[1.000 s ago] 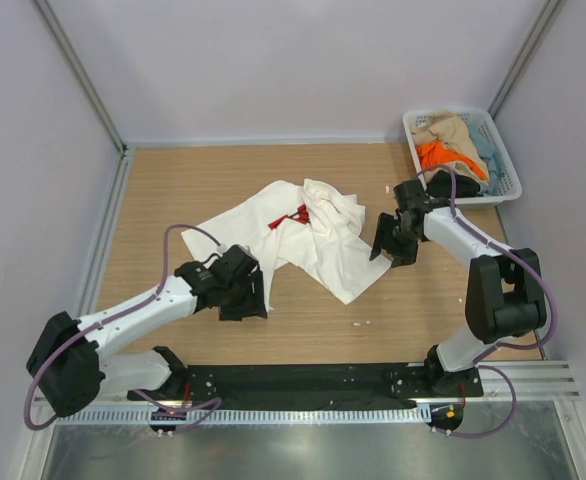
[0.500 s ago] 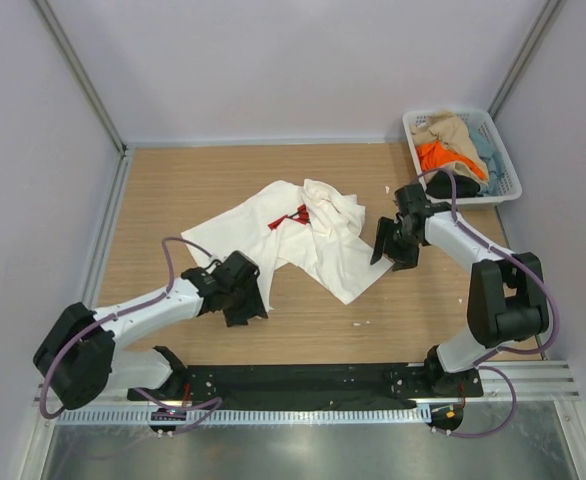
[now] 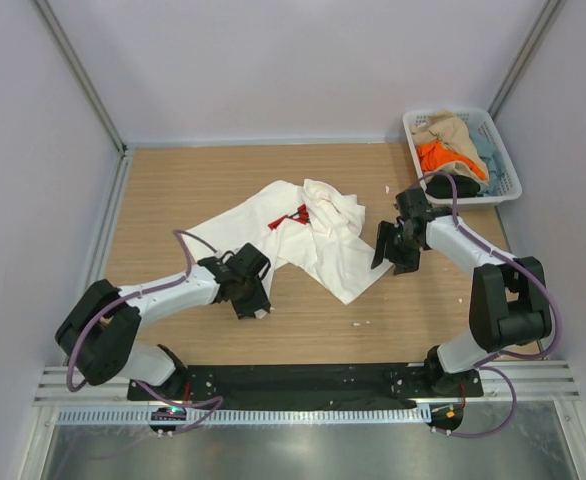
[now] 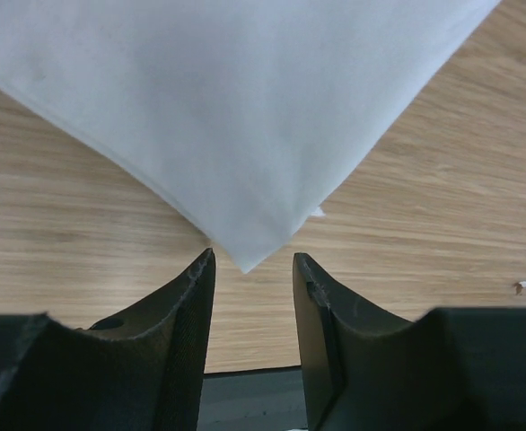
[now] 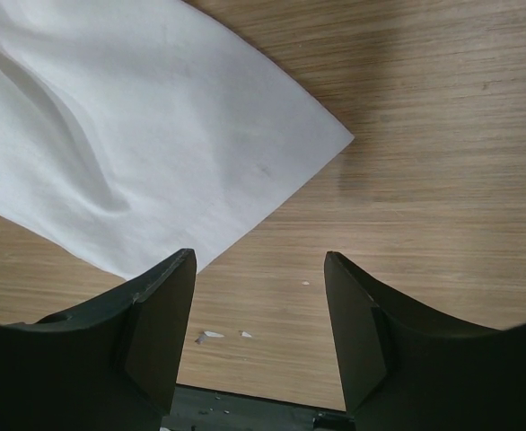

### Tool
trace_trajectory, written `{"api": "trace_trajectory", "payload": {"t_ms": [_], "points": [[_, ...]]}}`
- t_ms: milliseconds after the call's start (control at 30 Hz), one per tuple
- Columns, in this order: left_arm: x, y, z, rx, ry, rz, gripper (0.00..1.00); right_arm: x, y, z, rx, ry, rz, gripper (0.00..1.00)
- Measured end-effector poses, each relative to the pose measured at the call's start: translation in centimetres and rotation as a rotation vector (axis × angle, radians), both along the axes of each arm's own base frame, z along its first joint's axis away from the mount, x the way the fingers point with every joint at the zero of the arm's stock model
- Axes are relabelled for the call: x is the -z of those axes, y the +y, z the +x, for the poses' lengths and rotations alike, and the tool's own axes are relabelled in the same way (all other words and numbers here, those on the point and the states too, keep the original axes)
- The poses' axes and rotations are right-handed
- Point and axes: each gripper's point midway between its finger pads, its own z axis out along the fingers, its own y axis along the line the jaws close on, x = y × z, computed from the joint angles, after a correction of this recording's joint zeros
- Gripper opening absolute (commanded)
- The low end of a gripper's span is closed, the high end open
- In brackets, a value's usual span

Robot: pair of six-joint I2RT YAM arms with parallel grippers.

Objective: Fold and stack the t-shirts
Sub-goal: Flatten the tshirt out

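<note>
Left wrist view: corner of the white t-shirt [image 4: 245, 108] pokes between parted jaws of the left gripper [image 4: 254, 260]; right gripper [image 5: 258, 256], spread and empty, hovers beside its edge.

1. This is a robotics lab test cell, not a home; plain pale walls [image 3: 273, 60] close it in on three sides, joined by bare aluminium posts [image 3: 78, 75].
2. A left arm [image 3: 163, 297] and a right arm [image 3: 473, 245], both white and black, are bolted to a black base plate [image 3: 303, 380] at the near edge of a wood-grain tabletop [image 3: 173, 180]; purple cables [image 3: 185, 234] loop off them; a slotted metal rail [image 3: 303, 415] runs in front.
3. The household things are a white t-shirt [image 3: 313, 240] on the tabletop and a white lattice basket [image 3: 506, 165] of crumpled clothes in the far right corner.
</note>
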Motion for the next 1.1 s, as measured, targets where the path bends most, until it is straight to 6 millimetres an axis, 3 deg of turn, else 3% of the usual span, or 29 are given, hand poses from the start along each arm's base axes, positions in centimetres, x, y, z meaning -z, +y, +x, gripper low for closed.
{"api": "trace_trajectory", "payload": {"t_ms": [200, 500, 733, 1100], "points": [[-0.2, -0.9, 1.3, 0.023, -0.005, 0.018, 0.37, 0.1, 0.1, 0.0, -0.001, -0.003, 0.005, 0.65], [0.2, 0.2, 0.4, 0.047, 0.023, 0.08, 0.37, 0.0, 0.1, 0.3, 0.002, -0.013, 0.009, 0.65], [0.7, -0.2, 0.1, 0.073, 0.047, 0.1, 0.38, 0.0, 0.2, 0.7, 0.002, -0.027, 0.017, 0.66], [0.8, -0.3, 0.4, 0.099, 0.044, 0.111, 0.11, 0.4, 0.1, 0.7, 0.008, -0.012, 0.016, 0.65]]}}
